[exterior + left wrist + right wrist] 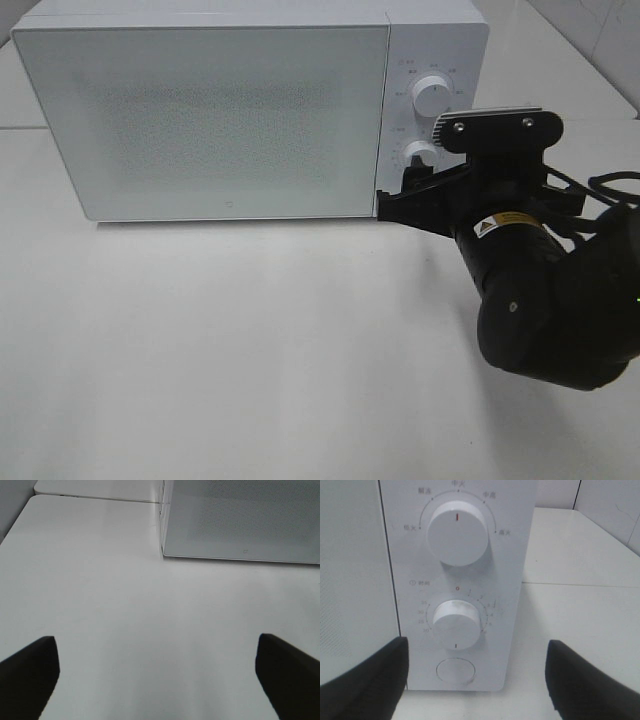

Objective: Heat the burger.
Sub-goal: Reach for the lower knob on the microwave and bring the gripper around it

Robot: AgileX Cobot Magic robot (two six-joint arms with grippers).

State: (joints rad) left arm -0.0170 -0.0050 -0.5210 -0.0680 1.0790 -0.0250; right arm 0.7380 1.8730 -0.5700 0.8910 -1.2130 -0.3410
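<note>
The burger is out of view. The white microwave point(220, 110) stands at the back of the table with its door shut, and the frosted door hides the inside. My right gripper point(420, 172) is open right in front of the control panel. In the right wrist view its two black fingers point(365, 680) flank the lower timer knob point(456, 622) without touching it. My left gripper point(157, 650) shows only in the left wrist view. It hangs wide open over the bare table point(100, 590), with nothing between its fingers, a short way from the microwave's front left corner point(163, 550).
The panel carries an upper power knob point(457, 532), the timer knob point(422, 155) and a round button point(455, 670) at the bottom. White tabletop point(250, 340) stretches in front of the microwave. The bulky black right arm point(560, 310) fills the right side.
</note>
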